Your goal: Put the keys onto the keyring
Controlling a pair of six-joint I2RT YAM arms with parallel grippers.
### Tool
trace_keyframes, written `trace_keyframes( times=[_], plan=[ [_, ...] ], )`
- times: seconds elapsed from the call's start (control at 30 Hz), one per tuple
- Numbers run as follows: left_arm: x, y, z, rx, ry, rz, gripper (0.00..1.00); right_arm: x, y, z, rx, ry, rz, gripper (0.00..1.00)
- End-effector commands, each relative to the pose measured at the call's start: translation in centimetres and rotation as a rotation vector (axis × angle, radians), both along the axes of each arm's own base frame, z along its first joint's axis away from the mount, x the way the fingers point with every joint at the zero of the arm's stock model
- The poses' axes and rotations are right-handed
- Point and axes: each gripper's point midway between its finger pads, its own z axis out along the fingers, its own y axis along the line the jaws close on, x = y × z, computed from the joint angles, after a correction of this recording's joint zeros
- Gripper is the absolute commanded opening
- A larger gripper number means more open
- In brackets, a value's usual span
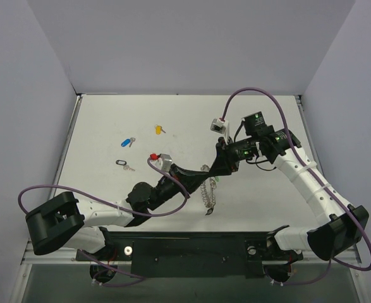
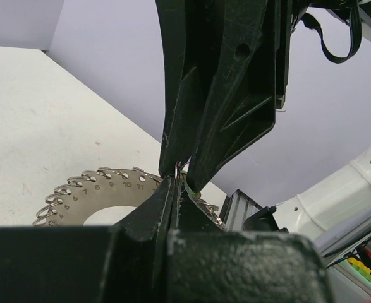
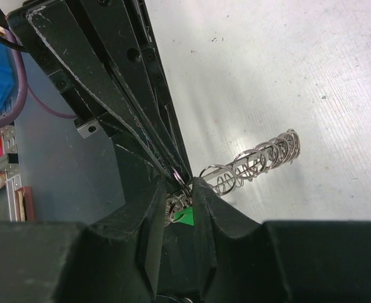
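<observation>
Left wrist view: the left gripper [image 2: 174, 189] pinches the keyring [image 2: 90, 196], which is tipped on its edge. The green key [image 3: 184, 216] sits between the fingers of the right gripper [image 3: 180, 190], but I can't tell if they squeeze it. I think it should go slow and hook the key on one wire loop [image 3: 218, 177]. No box here; the other keys [image 1: 127, 141] lie loose on the table [image 1: 109, 113].

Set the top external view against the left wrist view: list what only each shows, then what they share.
Only the top external: the loose blue-headed key, yellow-headed key and black-headed key lying on the table. Only the left wrist: the numbers stamped on the flat face of the keyring. Both: the keyring, with the left gripper shut on its rim and the right gripper meeting it there.
</observation>
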Motion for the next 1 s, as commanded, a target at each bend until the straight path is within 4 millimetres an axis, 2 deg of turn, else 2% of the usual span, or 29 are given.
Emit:
trace_keyframes(
  times=[0.0,0.27,0.6,0.67,0.83,0.97],
  plan=[
    [-1.07,2.06,6.58,-0.225,-0.107,0.005,0.0,-0.97,-0.03,0.97,0.053,-0.001,0.022,0.19],
    [-1.27,2.35,6.51,-0.23,-0.105,0.006,0.0,-1.07,-0.02,1.74,0.095,0.012,0.022,0.22],
    [-1.54,2.36,6.71,-0.24,-0.109,-0.003,0.0,-0.72,0.12,0.96,0.092,0.036,0.006,0.22],
    [-1.58,2.44,6.8,-0.244,-0.111,-0.003,0.0,-0.66,0.12,0.85,0.089,0.037,0.004,0.2],
    [-1.65,2.63,6.93,-0.251,-0.112,0.0,0.0,-0.73,0.2,0.88,0.096,0.043,0.007,0.07],
    [-1.72,2.75,6.96,-0.255,-0.113,-0.001,0.0,-0.86,0.19,0.9,0.1,0.042,0.01,0.05]
  ],
)
